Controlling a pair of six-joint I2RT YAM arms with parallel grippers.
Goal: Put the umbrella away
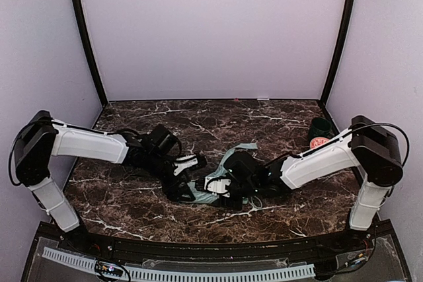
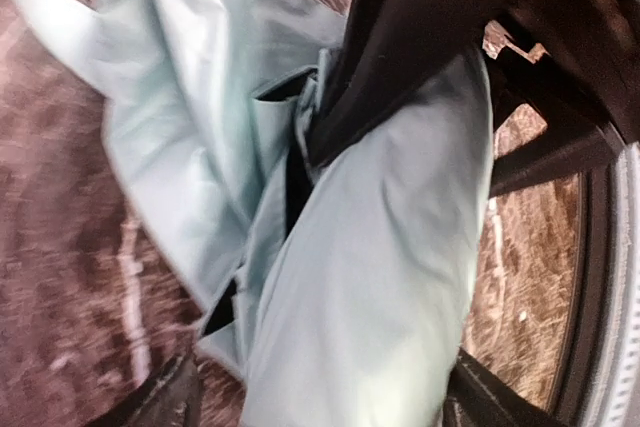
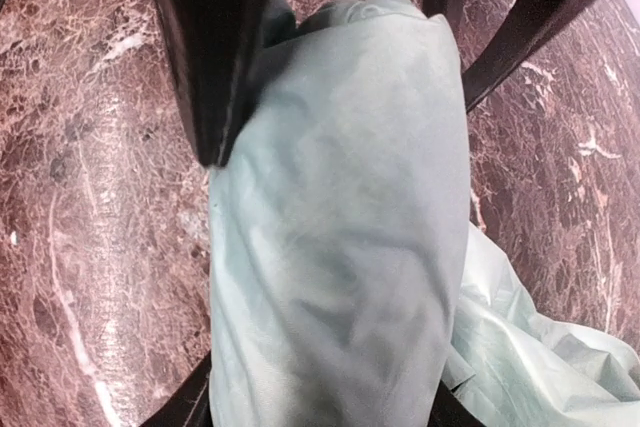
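umbrella point(image 3: 340, 247) sits clamped in the right claw point(image 3: 315, 409); left claw point(image 2: 320, 402) spread apart around its fabric.

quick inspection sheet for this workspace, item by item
surface: dark marble table, no spills seen
job's things: umbrella, mint fabric loosely bundled, mid-table between both arms
clutter: dark green cup and orange-and-white bowl near the far right corner
end effectors: left end effector open, straddling the umbrella; right end effector closed on the bundle
cables: black cable looped at the right arm; another at the left arm
surroundings: pale lilac walls, black corner posts
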